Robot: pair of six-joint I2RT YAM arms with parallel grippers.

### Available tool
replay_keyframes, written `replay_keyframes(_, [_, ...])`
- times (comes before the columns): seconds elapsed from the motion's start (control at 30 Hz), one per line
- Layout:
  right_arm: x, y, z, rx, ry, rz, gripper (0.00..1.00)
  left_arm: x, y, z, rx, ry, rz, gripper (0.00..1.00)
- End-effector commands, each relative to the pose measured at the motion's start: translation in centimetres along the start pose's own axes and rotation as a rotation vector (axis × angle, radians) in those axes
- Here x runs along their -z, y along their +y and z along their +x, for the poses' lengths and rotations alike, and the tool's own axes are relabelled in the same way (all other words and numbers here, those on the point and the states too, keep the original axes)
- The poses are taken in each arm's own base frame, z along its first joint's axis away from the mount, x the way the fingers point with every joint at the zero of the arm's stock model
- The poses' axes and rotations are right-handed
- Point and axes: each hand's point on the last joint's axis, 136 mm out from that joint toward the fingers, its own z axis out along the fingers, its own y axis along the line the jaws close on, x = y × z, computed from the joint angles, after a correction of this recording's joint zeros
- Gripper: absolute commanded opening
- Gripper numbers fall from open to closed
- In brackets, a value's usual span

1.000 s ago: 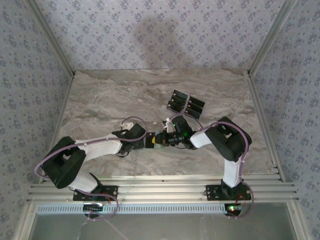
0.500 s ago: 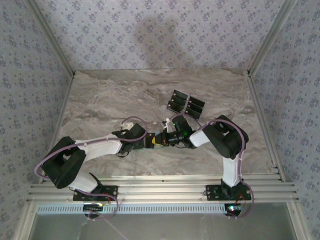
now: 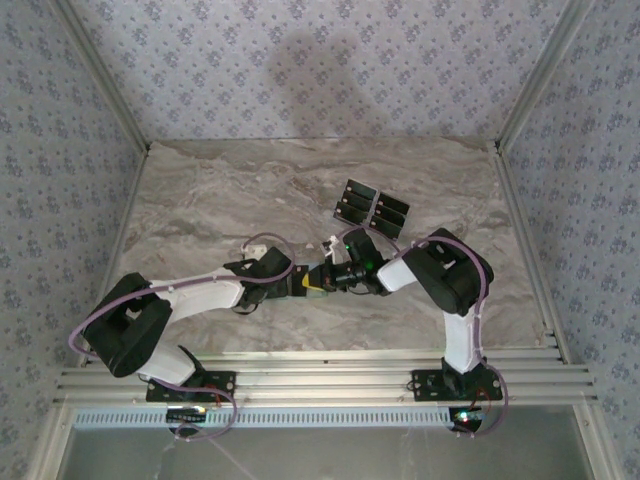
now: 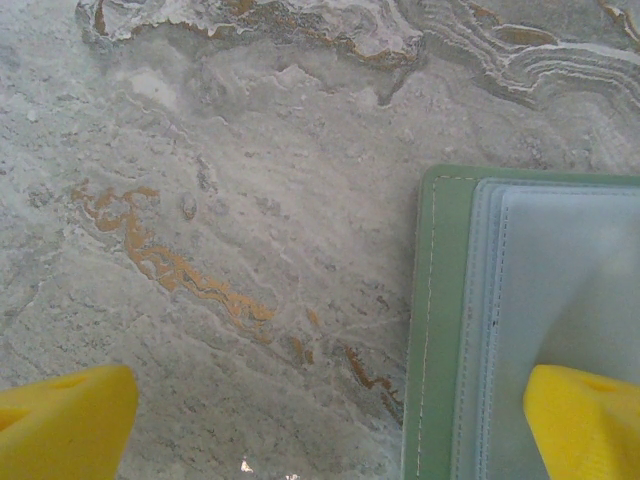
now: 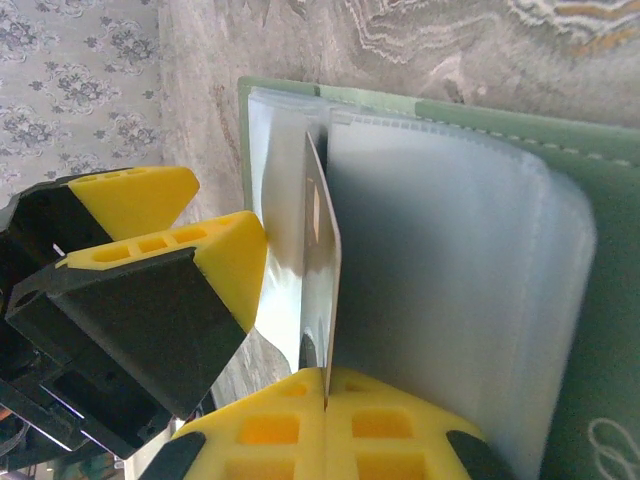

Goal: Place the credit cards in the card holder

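Jaws of our right gripper [image 5: 326, 405] are pinched on one card [image 5: 322, 250], held edge-on at the mouth of the card holder [image 5: 610, 340], between its clear pockets. Our left gripper [image 4: 320, 430] stands spread wide, gripping nothing, one fingertip [image 4: 585, 420] over the holder's pocket. Bare table [image 4: 220, 200] lies beside the holder's stitched edge; other cards [image 3: 372, 206] sit well apart.

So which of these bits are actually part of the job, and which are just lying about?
Part of the job:
green card holder
credit card pinched in the right claw
spare credit cards farther back
left claw, one finger on the holder

Just there:
marbled table
patterned walls
metal rails
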Motion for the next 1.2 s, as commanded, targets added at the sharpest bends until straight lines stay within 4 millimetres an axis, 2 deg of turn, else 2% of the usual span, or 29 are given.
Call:
replay_keyframes(0.0, [-0.4, -2.6, 2.5, -0.109, 0.082, 0.058, 0.00, -0.3, 2.1, 2.1, -0.063, 0.059, -0.084, 1.00])
replay_keyframes(0.67, [-1.2, -2.6, 2.0, -0.148, 0.152, 0.105, 0.00, -0.2, 1.8, 1.9, -0.059, 0.053, -0.078, 1.00])
replay_keyframes(0.73, [-1.3, -2.2, 1.8, -0.141, 0.152, 0.104, 0.06, -0.2, 1.8, 1.9, -0.063, 0.055, -0.076, 1.00])
replay_keyframes(0.87, [-0.8, -1.2, 1.4, -0.119, 0.149, 0.125, 0.26, 0.1, 1.6, 1.5, -0.057, 0.049, -0.069, 1.00])
replay_keyframes(0.97, [0.0, -0.4, 1.2, -0.097, 0.144, 0.158, 0.38, 0.7, 1.3, 0.8, -0.050, 0.044, -0.063, 1.00])
replay_keyframes(1.03, [0.7, 0.2, 0.9, -0.079, 0.137, 0.181, 0.43, 1.2, 1.1, 0.2, -0.048, 0.038, -0.058, 1.00])
replay_keyframes(1.17, [2.0, 1.4, 0.3, -0.035, 0.123, 0.235, 0.48, 2.2, 0.8, -1.2, -0.024, 0.017, -0.036, 1.00])
